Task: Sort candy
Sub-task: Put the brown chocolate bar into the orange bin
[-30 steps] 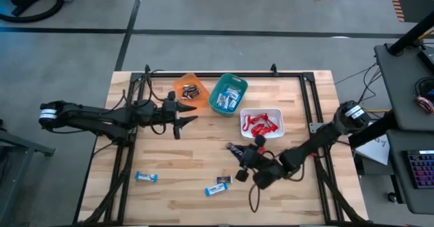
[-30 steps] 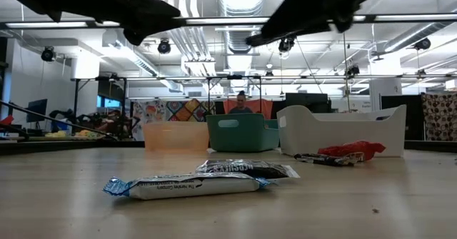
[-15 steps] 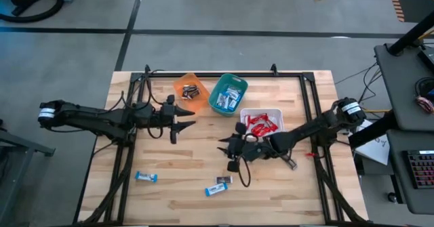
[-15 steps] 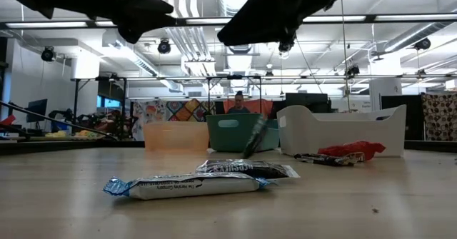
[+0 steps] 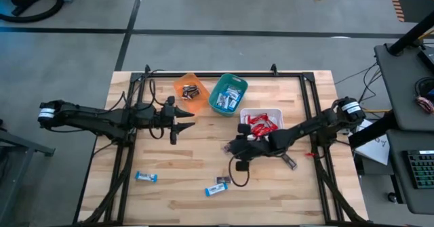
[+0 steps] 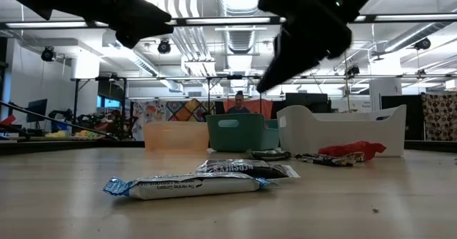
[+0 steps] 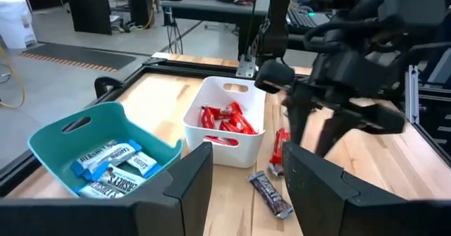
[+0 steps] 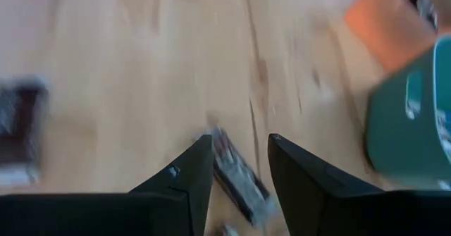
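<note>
Candy: small wrapped bars. Most are already in the bins. Some lie loose on the worktop [image 5: 203, 159].
Loose candy: a blue-and-white bar [image 5: 146, 177] near the front left, another blue-and-white bar [image 5: 215, 190] touching a dark bar [image 5: 223, 180] at the front middle, and a dark bar [image 7: 273, 194] just in front of the white bin [image 5: 262, 123], with a red bar [image 7: 278, 148] beside it.
Bins: the orange bin [image 5: 189, 91] has dark bars, the teal bin [image 5: 228, 94] has blue-and-white bars, the white bin has red bars.
Right gripper [image 5: 234, 148]: low over the middle of the worktop, near the white bin. Its fingers [image 8: 182, 187] are spread a little and hold nothing. A dark bar [image 8: 239, 177] lies on the wood just ahead, between them.
Left gripper [image 5: 180, 116]: it waits above the worktop, beside the orange bin. Its fingers [image 7: 190, 183] are spread and empty.
How the candy feels: I think it is very light, thin and a bit stiff. The shiny wrapper looks slippery, so a bar may slide away when pushed.
Where to hold: across the narrow middle of the bar, one finger on each long side. The flat crimped ends are floppy and could slip out.
Squeeze: gently, since the bar inside could snap or squash.
</note>
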`<state>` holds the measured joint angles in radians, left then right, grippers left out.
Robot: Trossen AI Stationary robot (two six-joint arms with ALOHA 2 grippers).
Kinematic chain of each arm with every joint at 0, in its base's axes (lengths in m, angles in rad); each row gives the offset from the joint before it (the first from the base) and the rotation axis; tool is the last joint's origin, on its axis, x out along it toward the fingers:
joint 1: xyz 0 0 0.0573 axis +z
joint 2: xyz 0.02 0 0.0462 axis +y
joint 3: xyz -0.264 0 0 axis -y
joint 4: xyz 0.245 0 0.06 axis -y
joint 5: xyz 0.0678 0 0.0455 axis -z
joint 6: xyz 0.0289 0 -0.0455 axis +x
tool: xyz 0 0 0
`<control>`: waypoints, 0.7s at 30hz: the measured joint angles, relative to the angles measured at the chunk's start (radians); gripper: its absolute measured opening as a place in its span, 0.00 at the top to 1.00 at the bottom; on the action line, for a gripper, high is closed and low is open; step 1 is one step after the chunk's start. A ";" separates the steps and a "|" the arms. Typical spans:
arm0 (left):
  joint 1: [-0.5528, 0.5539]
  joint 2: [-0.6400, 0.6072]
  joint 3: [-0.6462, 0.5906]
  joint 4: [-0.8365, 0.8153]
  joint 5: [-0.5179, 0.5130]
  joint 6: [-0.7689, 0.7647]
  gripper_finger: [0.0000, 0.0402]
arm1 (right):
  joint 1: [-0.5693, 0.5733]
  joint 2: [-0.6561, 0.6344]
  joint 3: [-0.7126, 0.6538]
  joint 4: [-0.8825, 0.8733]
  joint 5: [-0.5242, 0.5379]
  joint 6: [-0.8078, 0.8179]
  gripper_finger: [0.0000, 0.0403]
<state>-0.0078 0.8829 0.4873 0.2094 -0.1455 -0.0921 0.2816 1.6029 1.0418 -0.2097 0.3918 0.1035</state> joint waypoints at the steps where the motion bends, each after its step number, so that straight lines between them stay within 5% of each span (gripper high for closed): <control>1: 0.000 0.000 0.000 0.001 0.000 0.000 0.62 | -0.004 0.001 0.005 -0.042 -0.001 -0.007 0.67; 21: 0.001 0.000 0.002 0.023 -0.001 0.000 0.62 | -0.108 0.188 0.208 -0.323 -0.210 -0.177 0.47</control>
<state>-0.0067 0.8833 0.4892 0.2326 -0.1463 -0.0918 0.1735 1.7910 1.2498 -0.5329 0.1821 -0.0739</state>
